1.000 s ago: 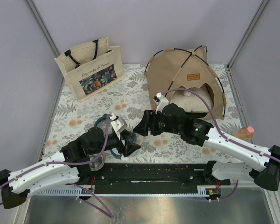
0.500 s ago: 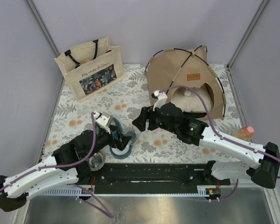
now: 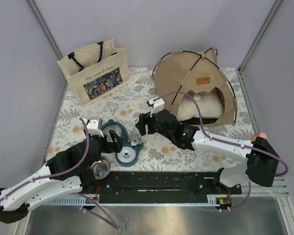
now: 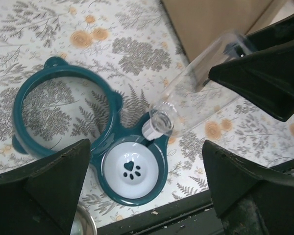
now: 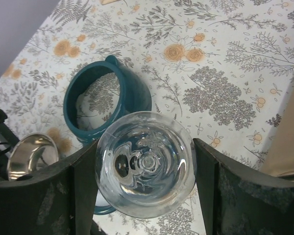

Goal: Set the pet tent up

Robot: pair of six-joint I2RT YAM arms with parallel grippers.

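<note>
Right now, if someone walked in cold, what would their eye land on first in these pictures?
A clear bottle is clamped in the right arm's fingers, neck tilted toward the white paw-print bowl of a teal feeder stand at the near middle of the table. Behind it on the far right stands the tan pet tent with a cream pillow in its doorway; a floral tote bag sits far left.

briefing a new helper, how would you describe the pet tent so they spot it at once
On the floral table, go to the far right corner. The pet tent is the tan fabric dome there, with an arched doorway showing a cream pillow inside. Thin black poles ribbing it set it apart from the flat-sided tote bag at far left.
</note>
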